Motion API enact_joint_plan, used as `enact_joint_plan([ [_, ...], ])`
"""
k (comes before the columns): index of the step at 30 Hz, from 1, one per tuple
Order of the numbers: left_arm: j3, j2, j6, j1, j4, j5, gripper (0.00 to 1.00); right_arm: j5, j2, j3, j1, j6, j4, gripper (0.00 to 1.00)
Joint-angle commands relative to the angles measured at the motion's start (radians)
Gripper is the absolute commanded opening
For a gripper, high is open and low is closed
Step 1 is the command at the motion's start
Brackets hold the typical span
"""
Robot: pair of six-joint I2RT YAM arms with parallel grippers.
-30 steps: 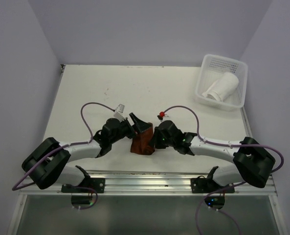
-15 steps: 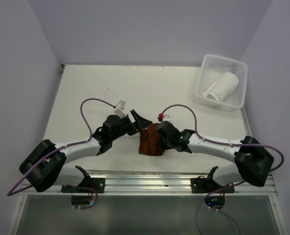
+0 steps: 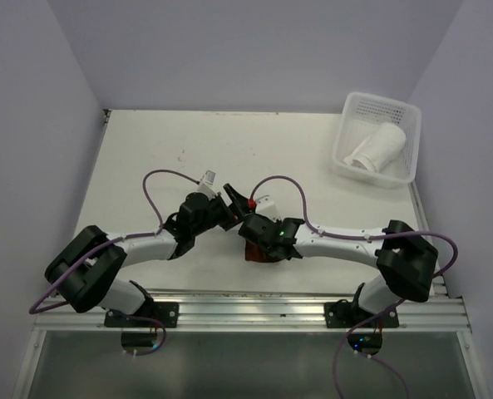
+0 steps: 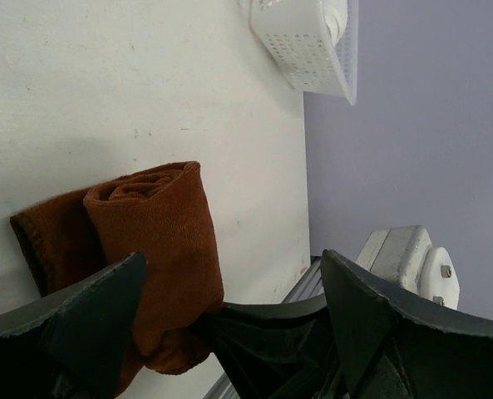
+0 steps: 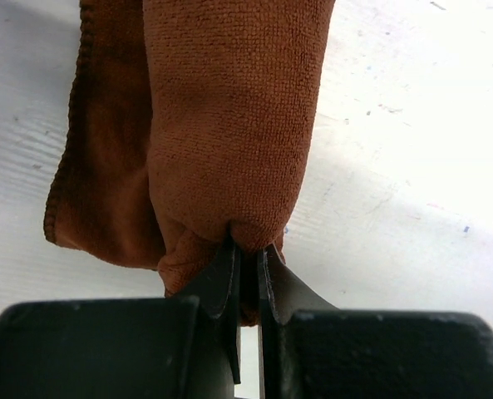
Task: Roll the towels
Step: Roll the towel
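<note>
The rust-brown towel [image 5: 229, 125] lay nearly rolled at the near middle of the table [image 3: 229, 150], one flap loose beside it. The right gripper [image 5: 244, 258] pinched its end; the left gripper [image 4: 231, 258] stood wide, empty, just beside. The white towel [image 3: 379, 147] sat rolled in the basket [image 3: 350, 104], seemingly finished.

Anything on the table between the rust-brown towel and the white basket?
No. The left wrist view shows bare table between the rust-brown towel and the basket; from above, only a purple cable arcs over it.
</note>
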Motion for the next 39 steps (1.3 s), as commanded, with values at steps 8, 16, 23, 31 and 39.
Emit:
enact_joint_plan([
  [8, -0.109, -0.035, -0.1, 0.071, 0.181, 0.056, 0.9, 0.174, 0.084, 0.123, 0.023, -0.04, -0.219, 0.0],
  [16, -0.191, -0.095, -0.066, 0.113, 0.155, 0.076, 0.9, 0.169, 0.153, 0.175, 0.026, -0.052, -0.247, 0.0],
  [23, -0.281, -0.219, 0.034, 0.194, 0.012, 0.064, 0.91, 0.235, 0.182, 0.224, 0.04, -0.043, -0.307, 0.01],
  [31, -0.196, -0.145, 0.074, 0.219, 0.01, 0.09, 0.92, 0.268, 0.281, 0.284, 0.081, -0.035, -0.341, 0.01],
  [39, -0.139, -0.008, 0.052, 0.219, 0.081, 0.133, 0.91, 0.329, 0.331, 0.333, 0.116, -0.014, -0.41, 0.05],
])
